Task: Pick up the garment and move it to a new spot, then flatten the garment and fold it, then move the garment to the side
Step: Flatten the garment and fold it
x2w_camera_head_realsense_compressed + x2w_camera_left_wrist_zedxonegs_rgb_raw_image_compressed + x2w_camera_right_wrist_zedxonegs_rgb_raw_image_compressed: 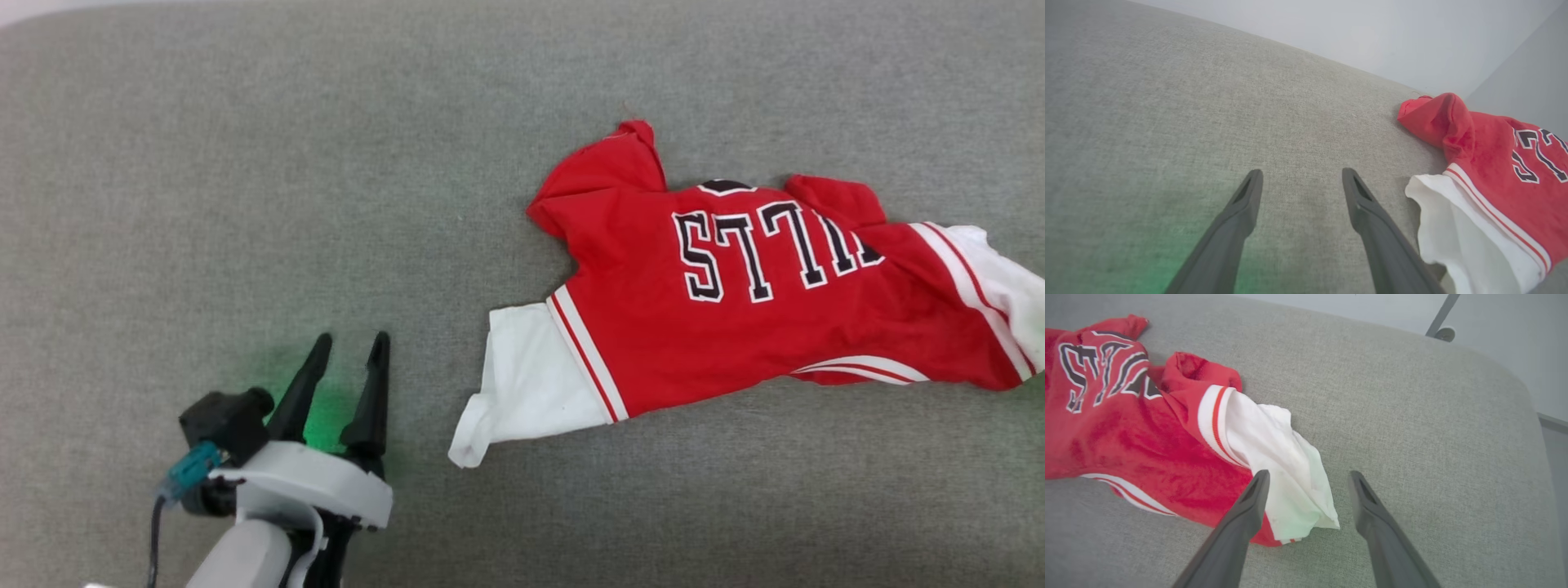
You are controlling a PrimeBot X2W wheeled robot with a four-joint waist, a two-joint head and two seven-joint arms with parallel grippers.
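The garment (735,302) is a red jersey with white sleeves, striped trim and black white-outlined letters. It lies crumpled on the grey fabric surface (245,163) at the right of the head view. My left gripper (353,343) is open at the lower left, a short way left of the white sleeve (531,384), with nothing between its fingers. In the left wrist view the garment (1494,171) lies right of the open left gripper (1302,175). My right gripper (1308,477) is open above the garment's other white sleeve (1282,465), whose tip lies loose between the fingers.
The grey padded surface (1412,416) has a rounded far edge with a pale wall behind it. A thin metal leg with a round foot (1444,332) stands beyond that edge. Green light glows on the fabric under my left gripper.
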